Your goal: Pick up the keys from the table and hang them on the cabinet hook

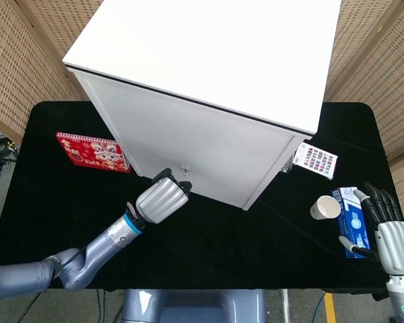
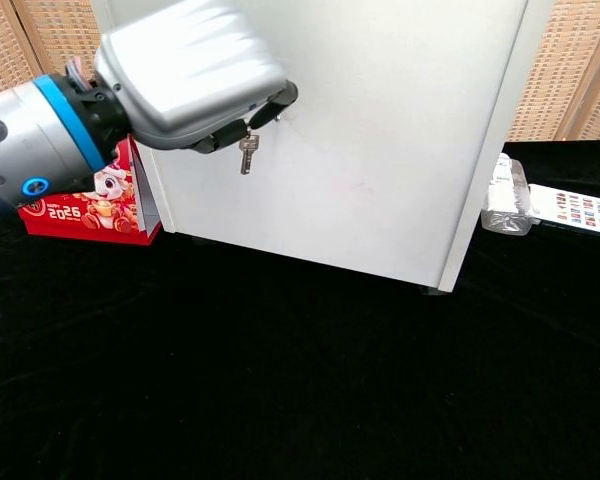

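One key (image 2: 246, 154) dangles from our left robot hand (image 2: 185, 75), hanging free just in front of the white cabinet (image 2: 380, 130) face, well above the black surface (image 2: 280, 380). We judge it is carried high so its ring can meet the hook (image 1: 184, 169), which the chest view hides behind the fingers. The left robot hand is curled closed, pinching the key's top. Our right robot hand (image 1: 389, 232) rests with fingers spread, holding nothing, beside a blue box (image 1: 352, 214) and paper cup (image 1: 325, 207).
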Motion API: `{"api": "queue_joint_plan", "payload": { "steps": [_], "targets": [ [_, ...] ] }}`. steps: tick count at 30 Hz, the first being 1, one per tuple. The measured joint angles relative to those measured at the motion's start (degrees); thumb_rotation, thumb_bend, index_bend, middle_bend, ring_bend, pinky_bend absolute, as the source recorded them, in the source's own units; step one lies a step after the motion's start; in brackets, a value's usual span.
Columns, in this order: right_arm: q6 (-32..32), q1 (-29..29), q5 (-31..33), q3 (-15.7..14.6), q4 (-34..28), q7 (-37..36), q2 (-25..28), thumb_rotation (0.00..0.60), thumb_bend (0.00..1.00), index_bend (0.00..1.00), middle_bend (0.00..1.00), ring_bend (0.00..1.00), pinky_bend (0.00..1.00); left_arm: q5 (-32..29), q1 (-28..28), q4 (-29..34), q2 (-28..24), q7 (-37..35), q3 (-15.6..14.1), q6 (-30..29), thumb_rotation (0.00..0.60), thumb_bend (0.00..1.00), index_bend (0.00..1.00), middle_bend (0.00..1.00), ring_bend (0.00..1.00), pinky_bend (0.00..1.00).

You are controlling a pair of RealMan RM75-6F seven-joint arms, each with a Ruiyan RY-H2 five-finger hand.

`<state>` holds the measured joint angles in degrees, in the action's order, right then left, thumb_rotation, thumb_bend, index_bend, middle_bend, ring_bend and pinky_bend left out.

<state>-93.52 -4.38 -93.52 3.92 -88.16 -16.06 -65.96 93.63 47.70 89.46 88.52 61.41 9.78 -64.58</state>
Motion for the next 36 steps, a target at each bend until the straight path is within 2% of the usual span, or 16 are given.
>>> {"api": "queue_joint_plan", "payload": {
  "steps": [7,12,36],
  "targets": [
    [-0.08,0.04,0.52,0.32,0.23,-1.28,0.22,0.6,0.09,0.15,0.0,0.0,0.0,0.7,1.85,-0.39,0.03,2.72,0.6,1.98,0.6,0.47,0.63,0.94,0.92,0.78],
    [-0.49,0.16,0.85,0.65,0.46,-2.43,0.37,0.6,0.09,0.15,0.0,0.0,0.0,-0.96,1.89,-1.3,0.48,4.06,0.73,2.72,0.6,0.47,0.63,0.94,0.92,0.78],
    [-0.32,-0.02,0.92,0.86,0.9,-3.3,0.33,0.6,0.09,0.15,0.0,0.0,0.0,0.4,3.68,-3.9,2.83,5.44,1.2,1.49,0.6,0.47,0.63,0.94,0.92,0.78]
  ]
}}
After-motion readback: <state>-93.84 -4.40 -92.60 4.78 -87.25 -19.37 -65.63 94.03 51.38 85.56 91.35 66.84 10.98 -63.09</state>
